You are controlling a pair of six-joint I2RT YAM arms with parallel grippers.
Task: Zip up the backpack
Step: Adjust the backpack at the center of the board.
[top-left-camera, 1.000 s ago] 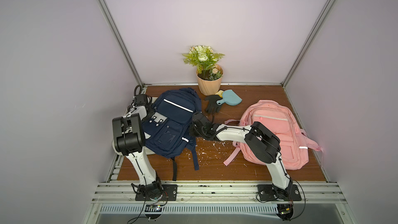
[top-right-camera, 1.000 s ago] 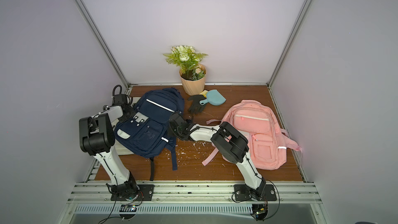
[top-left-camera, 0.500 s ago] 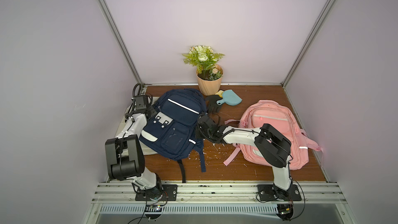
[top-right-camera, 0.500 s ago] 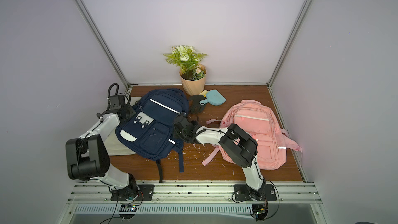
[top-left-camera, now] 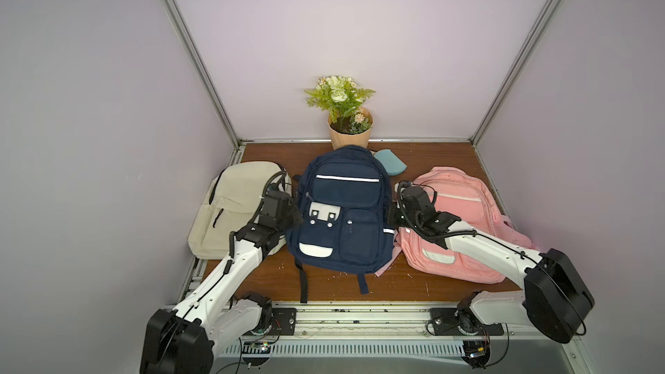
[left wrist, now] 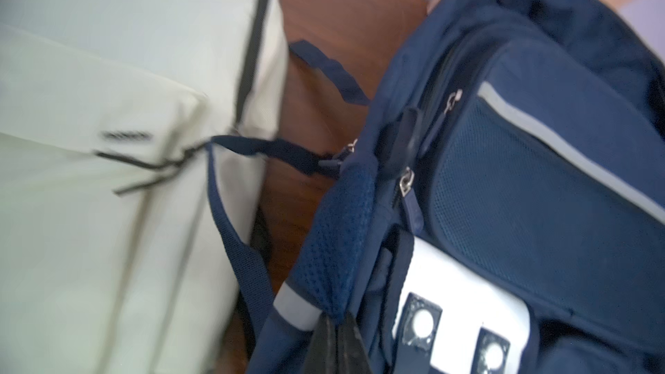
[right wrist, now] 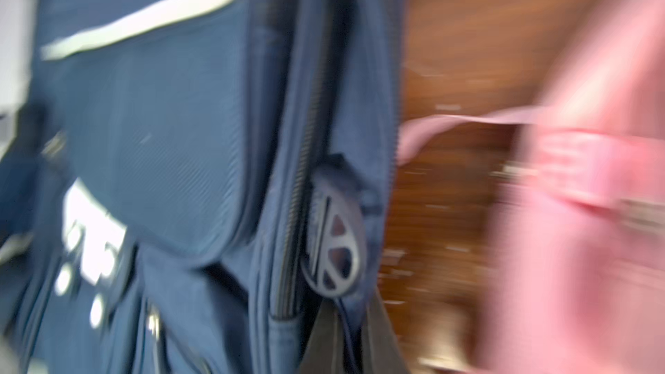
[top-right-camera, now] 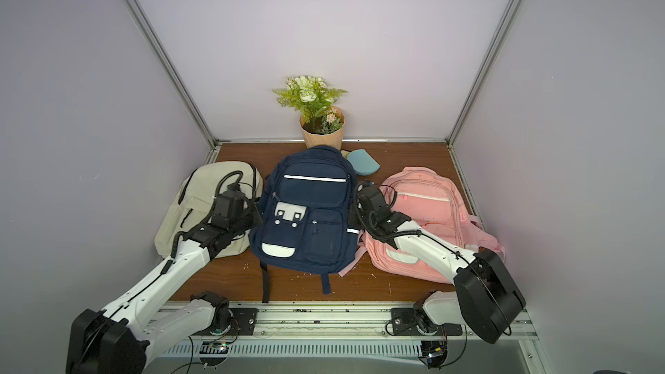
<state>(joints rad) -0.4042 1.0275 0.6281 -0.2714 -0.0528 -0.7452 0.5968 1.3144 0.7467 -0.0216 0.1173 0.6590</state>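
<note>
A: Now, what is being seen outboard of the left gripper (left wrist: 334,329)?
B: A cream backpack (top-left-camera: 230,206); inboard, the mesh side of the navy backpack (top-left-camera: 345,217) is being pinched in its closed jaws.
A: And the right gripper (right wrist: 345,314)?
B: The bag's other edge is being clamped beside the zip (right wrist: 288,232); a pink backpack (top-left-camera: 464,224) is lying outboard.

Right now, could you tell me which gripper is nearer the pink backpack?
Right. The right gripper holds the navy backpack beside the pink backpack; the left gripper holds its opposite edge.
</note>
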